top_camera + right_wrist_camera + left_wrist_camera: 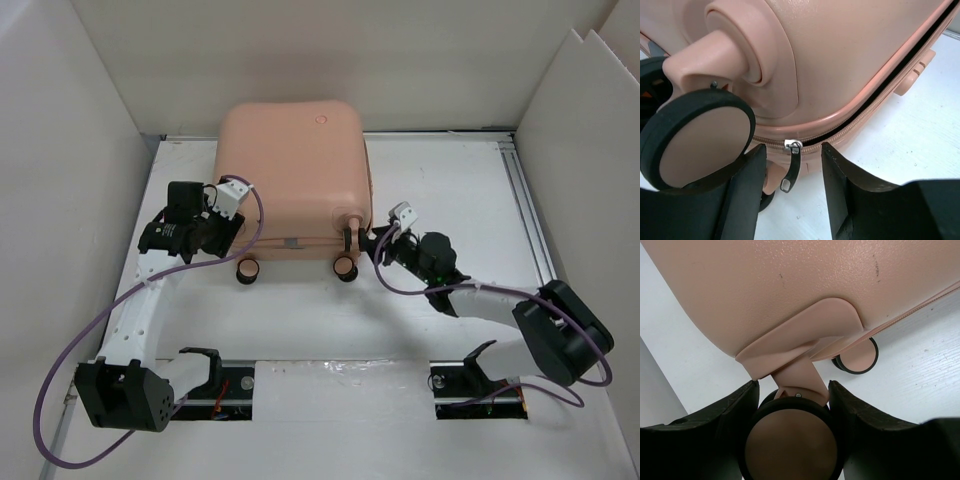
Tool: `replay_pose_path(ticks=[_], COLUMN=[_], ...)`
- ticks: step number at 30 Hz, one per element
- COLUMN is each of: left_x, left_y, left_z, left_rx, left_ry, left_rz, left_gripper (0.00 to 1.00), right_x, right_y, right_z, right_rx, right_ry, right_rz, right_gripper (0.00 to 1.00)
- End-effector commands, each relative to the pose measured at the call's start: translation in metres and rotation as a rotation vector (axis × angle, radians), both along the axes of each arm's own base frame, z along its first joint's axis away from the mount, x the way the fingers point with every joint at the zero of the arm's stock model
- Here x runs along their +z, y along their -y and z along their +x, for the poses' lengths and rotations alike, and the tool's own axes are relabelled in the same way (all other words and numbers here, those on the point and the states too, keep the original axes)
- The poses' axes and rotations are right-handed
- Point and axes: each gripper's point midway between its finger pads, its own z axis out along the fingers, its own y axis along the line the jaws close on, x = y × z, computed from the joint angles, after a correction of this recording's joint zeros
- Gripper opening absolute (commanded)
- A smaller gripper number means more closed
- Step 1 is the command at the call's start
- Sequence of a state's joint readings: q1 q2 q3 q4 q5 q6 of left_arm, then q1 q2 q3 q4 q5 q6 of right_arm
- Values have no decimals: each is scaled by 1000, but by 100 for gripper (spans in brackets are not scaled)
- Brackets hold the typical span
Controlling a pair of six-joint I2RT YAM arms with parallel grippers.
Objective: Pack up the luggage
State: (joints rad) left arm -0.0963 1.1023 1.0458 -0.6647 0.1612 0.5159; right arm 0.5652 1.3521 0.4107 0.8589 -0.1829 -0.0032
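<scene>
The left arm (135, 320) runs forward from its base along the left side, its wrist turned inward to the right. The left gripper (228, 232) (792, 407) is clamped on a wheel (790, 440), one finger against each side. The right arm (490, 300) folds at its elbow on the far right and stretches left. The right gripper (378, 240) (792, 155) has its fingers apart, gripping nothing.

Luggage (290, 180) blocks centre; table (460, 200) right of it free.
</scene>
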Motion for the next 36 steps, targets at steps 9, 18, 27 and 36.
replay_pose_path(ticks=[9,18,27,36], left_x=[-4,-8,-10,-10], left_y=[-1,-3,-3,-3], left_z=[-12,-13,-13,-13], left_rx=[-10,-11,-11,-11], left_ry=[-44,-51,-60,-60], left_rz=[3,17,18,18], left_gripper=[0,0,0,0], right_x=[12,-7,-28,-36], right_y=[-15,-9,1,7], right_z=[10,3,1,5], right_rx=[-8,75,52,7], right_ry=[10,-26,-94,-123], right_rz=[-10,-39,-56,-79], right_gripper=[30,47,53,54])
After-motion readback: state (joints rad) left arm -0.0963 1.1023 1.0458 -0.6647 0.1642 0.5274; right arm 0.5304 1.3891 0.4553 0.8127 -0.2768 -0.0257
